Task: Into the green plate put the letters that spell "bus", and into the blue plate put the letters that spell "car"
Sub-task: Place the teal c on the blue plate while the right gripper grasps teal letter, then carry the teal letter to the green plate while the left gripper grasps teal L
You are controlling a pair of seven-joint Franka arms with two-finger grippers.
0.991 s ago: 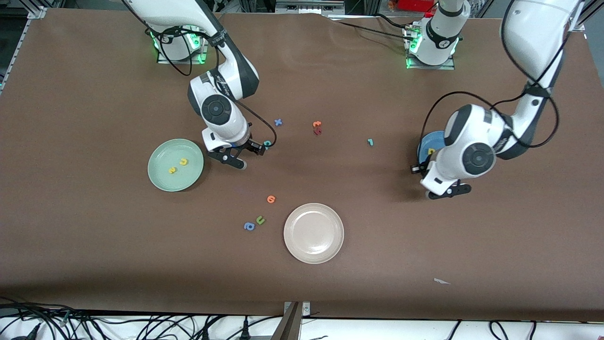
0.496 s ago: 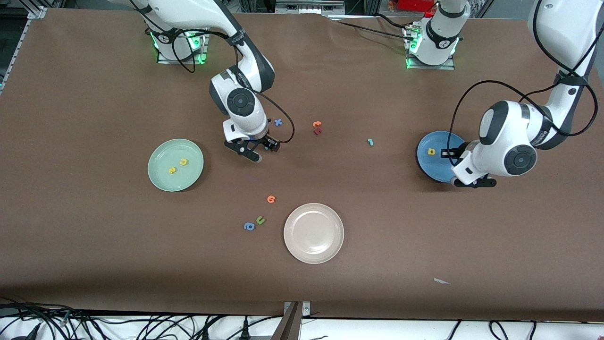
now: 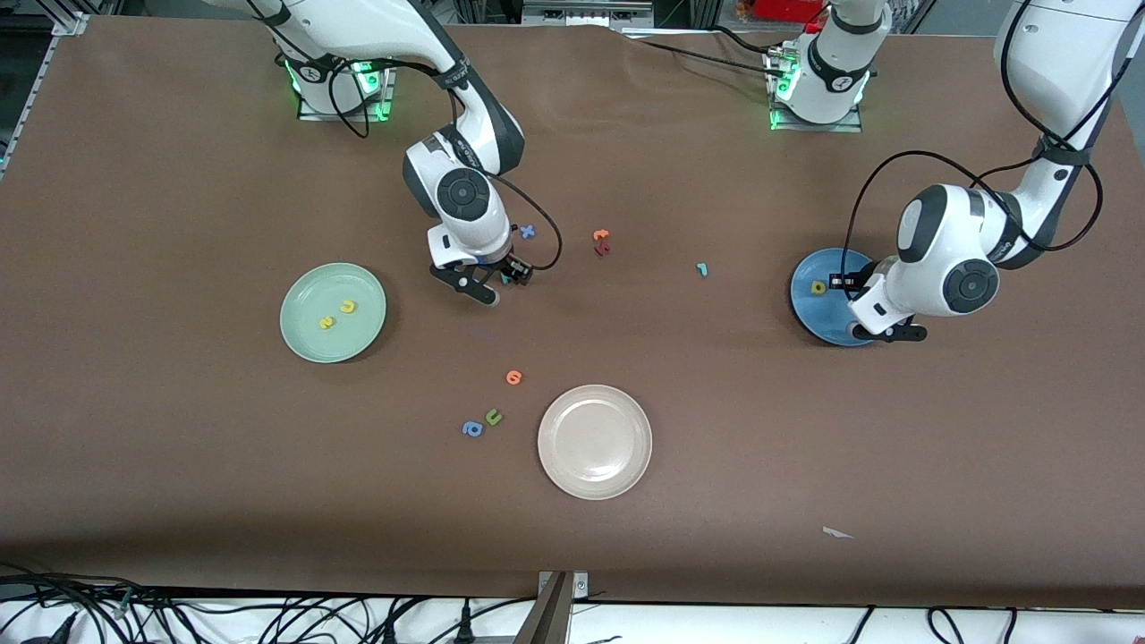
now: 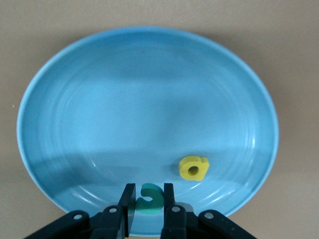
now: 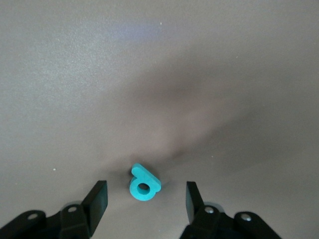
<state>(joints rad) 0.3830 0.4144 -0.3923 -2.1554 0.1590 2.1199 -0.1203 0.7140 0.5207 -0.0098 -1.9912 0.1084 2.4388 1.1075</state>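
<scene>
Left end effector (image 4: 145,209): poised over the blue plate (image 4: 99,99), pinching the teal c (image 4: 149,197) beside the yellow a (image 4: 193,168). Right end effector (image 5: 144,199): angled low, fingers spread around the teal b (image 5: 143,183) on the counter (image 3: 716,429).

Plain medium-blue plate (image 4: 60,89); blocky yellow a (image 4: 194,168); teal c (image 4: 149,197); teal b (image 5: 144,183); pale mint-green plate (image 3: 304,335), 2 yellow letters (image 3: 337,314); brown table (image 3: 805,447).

White arms, grey joints; black cables; black grippers.
</scene>
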